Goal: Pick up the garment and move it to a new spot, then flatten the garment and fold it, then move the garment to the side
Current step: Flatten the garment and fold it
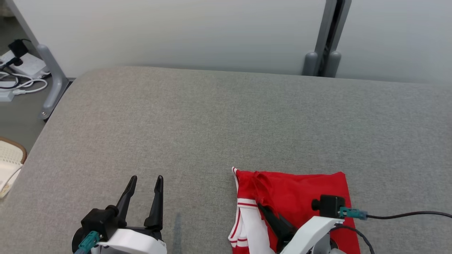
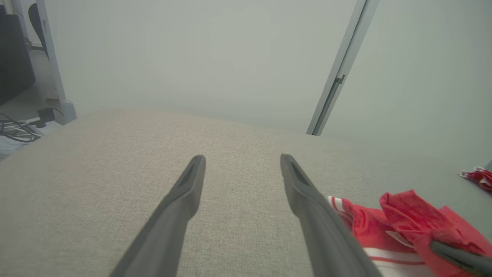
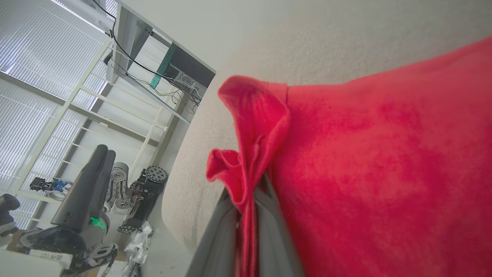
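The red garment (image 1: 300,192) with white striped trim lies folded at the near right of the grey padded table (image 1: 226,123). My right gripper (image 1: 263,209) is shut on a bunched fold of the garment (image 3: 365,161) near its left side, with red cloth pinched between the two fingers (image 3: 219,234). My left gripper (image 1: 144,181) stands open over bare table at the near left, well apart from the cloth. In the left wrist view the garment (image 2: 388,227) sits to the right of my left gripper (image 2: 242,159), and the right arm's dark finger (image 2: 457,257) shows on it.
A pale partition wall with a grey post (image 1: 326,38) runs behind the table. Cables and a power strip (image 1: 21,76) lie on the floor at far left, beside a grey stand foot (image 1: 53,81). A woven basket edge (image 1: 9,165) sits off the table's left side.
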Robot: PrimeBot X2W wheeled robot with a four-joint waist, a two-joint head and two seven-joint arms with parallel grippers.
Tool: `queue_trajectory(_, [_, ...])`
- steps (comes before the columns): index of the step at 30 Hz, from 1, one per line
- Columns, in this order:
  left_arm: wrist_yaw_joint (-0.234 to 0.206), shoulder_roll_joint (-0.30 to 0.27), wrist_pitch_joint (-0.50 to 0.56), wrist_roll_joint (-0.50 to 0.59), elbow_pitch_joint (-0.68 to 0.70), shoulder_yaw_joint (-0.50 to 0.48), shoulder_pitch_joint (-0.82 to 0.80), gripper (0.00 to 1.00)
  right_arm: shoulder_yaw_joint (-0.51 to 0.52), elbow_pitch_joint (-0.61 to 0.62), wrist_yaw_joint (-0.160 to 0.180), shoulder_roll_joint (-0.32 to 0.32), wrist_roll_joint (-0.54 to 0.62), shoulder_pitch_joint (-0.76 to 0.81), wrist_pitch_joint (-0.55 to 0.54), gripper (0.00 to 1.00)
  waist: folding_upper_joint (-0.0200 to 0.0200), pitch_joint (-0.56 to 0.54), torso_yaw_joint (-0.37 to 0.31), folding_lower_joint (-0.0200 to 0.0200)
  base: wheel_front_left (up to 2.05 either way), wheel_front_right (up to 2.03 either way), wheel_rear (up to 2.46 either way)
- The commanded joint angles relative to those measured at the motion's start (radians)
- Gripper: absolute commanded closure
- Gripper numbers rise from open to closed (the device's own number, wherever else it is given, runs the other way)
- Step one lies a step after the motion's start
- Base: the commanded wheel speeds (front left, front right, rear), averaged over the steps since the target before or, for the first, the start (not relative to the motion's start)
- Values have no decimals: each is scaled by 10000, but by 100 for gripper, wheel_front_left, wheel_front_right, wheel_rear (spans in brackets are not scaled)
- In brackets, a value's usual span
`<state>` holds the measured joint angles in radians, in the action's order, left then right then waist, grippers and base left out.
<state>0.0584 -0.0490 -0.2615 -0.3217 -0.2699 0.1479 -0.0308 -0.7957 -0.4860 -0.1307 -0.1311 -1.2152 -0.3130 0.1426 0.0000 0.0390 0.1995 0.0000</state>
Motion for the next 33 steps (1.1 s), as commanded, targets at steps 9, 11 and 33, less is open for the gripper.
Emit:
queue_trajectory(9, [-156, -38, -38, -222, -16, 133, -236, 0, -652, -605, 0, 293, -179, -269, 231, 0, 0, 270, 284, 0, 0, 0, 0])
queue_trajectory(11, [-171, -38, -38, -248, -26, 152, -220, 0, -839, -483, 0, 357, -268, -266, 148, 0, 0, 272, 258, 0, 0, 0, 0])
queue_trajectory(33, [-152, -38, -38, -126, 64, -58, -242, 0, -747, 1602, 0, -1169, -476, -1349, 842, 0, 0, 22, -525, 0, 0, 0, 0])
